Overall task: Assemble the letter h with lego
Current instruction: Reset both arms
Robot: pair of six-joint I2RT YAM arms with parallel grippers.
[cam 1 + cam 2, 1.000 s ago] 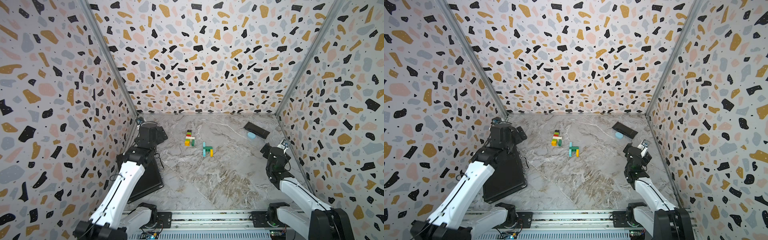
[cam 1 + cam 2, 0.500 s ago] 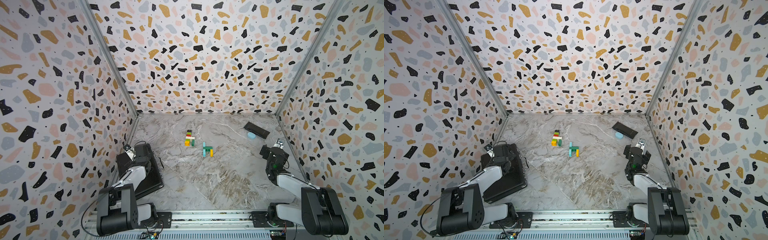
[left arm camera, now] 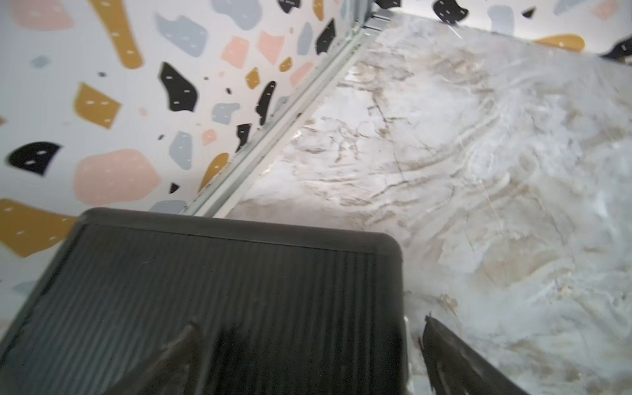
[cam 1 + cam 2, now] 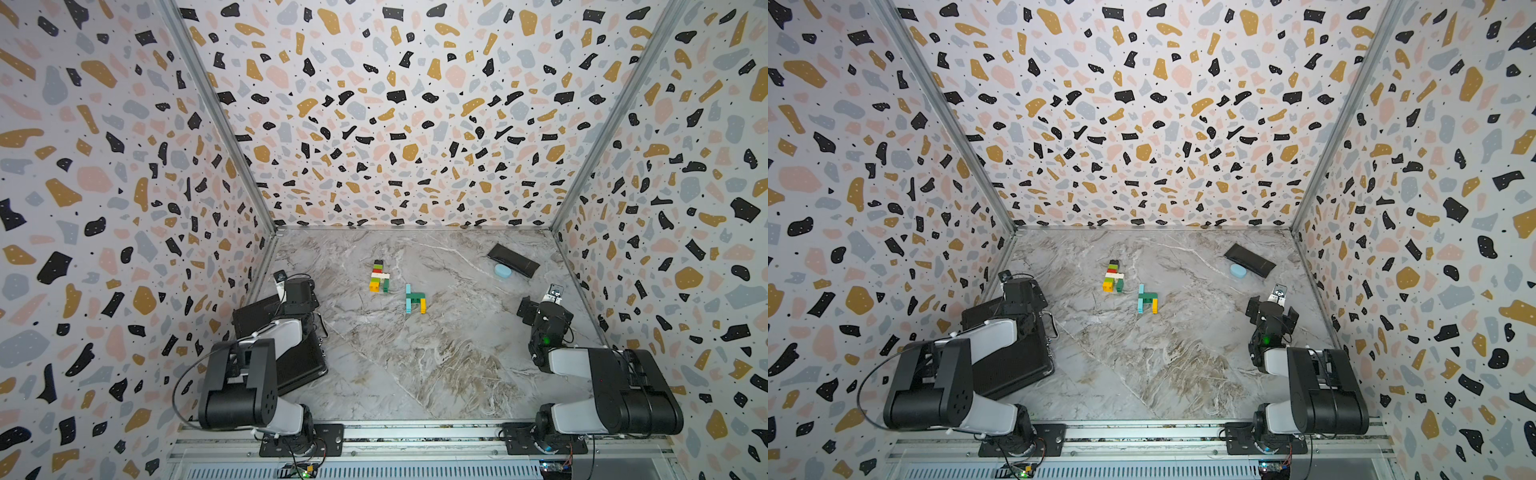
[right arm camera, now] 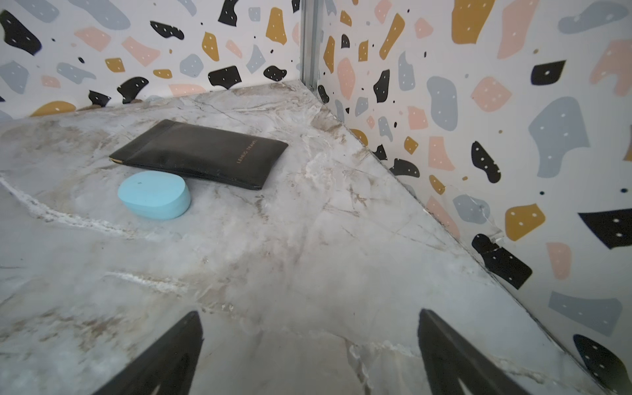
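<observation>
Two lego clusters lie mid-table in both top views. One is a stack of black, red, white, lime, yellow and dark green bricks (image 4: 379, 277) (image 4: 1113, 277). The other is an h-like shape of light blue, green and yellow bricks (image 4: 414, 298) (image 4: 1147, 298). My left gripper (image 4: 300, 296) (image 3: 309, 325) hangs open over a black ribbed case, far left of the bricks. My right gripper (image 4: 539, 308) (image 5: 309, 313) stands open above bare marble near the right wall. Neither gripper has anything between its fingers. No lego shows in either wrist view.
The black ribbed case (image 4: 301, 363) (image 3: 222, 290) lies along the left wall under the left arm. A flat black pouch (image 4: 513, 259) (image 5: 201, 152) and a pale-blue oval thing (image 4: 502, 270) (image 5: 154, 195) lie at the back right. Patterned walls enclose three sides.
Both arms have folded back and down toward the front rail, the left one from a raised, stretched-out pose. The lego clusters have not moved. Both grippers stay open.
</observation>
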